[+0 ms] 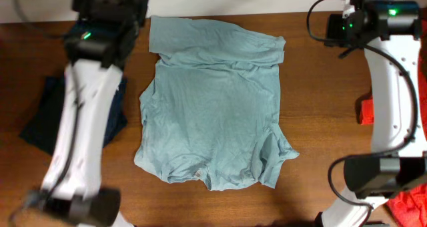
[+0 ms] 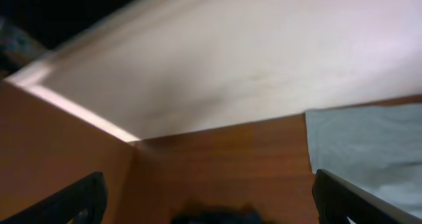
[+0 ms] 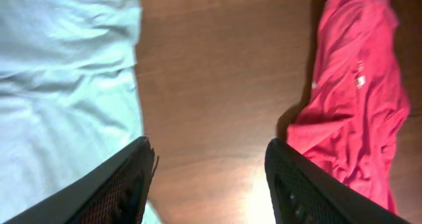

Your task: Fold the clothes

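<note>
Left pincer [image 2: 208, 188] is gaping wide, seemingly empty in its blurred view, near the shirt's [image 1: 213, 100] far corner. Right pincer [image 3: 210, 151] is hovering spread over bare worktop [image 3: 217, 66], pinching nothing. Shirt is lying spread flat at the worktop's middle.

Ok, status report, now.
Left fingers open, empty. Right fingers open, empty. Shirt spread on table, far edge folded over. Navy garment left, red garment right, both clear of it.
</note>
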You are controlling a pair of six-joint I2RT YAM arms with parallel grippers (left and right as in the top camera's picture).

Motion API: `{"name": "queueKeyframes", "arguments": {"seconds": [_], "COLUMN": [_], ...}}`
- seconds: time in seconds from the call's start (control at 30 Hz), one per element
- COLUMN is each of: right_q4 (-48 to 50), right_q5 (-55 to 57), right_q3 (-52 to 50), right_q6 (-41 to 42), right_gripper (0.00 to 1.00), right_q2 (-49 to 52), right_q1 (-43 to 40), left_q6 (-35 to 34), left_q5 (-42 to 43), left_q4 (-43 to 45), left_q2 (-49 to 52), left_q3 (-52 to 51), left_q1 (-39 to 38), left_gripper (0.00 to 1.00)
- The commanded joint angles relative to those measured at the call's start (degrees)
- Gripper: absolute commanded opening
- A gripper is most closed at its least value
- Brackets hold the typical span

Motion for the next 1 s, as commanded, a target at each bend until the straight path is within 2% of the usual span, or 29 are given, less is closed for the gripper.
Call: {"name": "queueKeyframes", "arguments": {"seconds": [0.0,0.13,0.27,0.43,0.6,0.7,0.73,0.8,0.97], "right_q4": [-1.3,-3.5,-5.2,-9.4,-15.3,-16.2,-15.9,-14.8,-7.7], "right_q5": [-4.8,-8.4,-10.3,-10.3,-10.0,-10.1,-10.1,-10.1,-12.8], "right_q3": [0.5,0.5,0.5,0.5,-1.3,-7.0,-9.8,-15.3,-35.2], "right_q6": [0.3,0.8,3.0,7.8,11.0,11.1,11.1,11.1,11.0], "right_gripper": [0.58,0.59,0.61,0.63,0.64,0.56,0.52,0.47,0.47], "right_q2": [-6.6,-15.3,-22.5,-28.2,-27.5,-25.8,-25.0,-23.6,-18.6], "right_q1": [0.3,0.3,0.3,0.3,0.3,0.3,0.3,0.3,0.3], "left_q6": [-1.9,-1.9,-7.7,-15.5,-18.2,-18.9,-19.5,-19.9,-19.9], "left_q5": [2.0,10.7,11.9,11.9,12.0,12.1,12.1,12.1,12.1], "left_q4": [-2.8,-9.9,-20.3,-32.1,-33.8,-32.3,-31.6,-30.5,-30.1], "left_q2": [-9.6,-19.4,-24.0,-23.8,-20.6,-18.1,-17.1,-15.1,-10.8], "left_q3": [0.7,0.7,0.7,-0.1,-5.7,-9.8,-11.0,-12.7,-13.1], "left_q1": [-1.1,-1.6,-1.5,-1.5,-1.5,-1.5,-1.5,-1.5,-1.5], "left_gripper": [0.99,0.99,0.99,0.98,0.90,0.89,0.82,0.80,0.77]}}
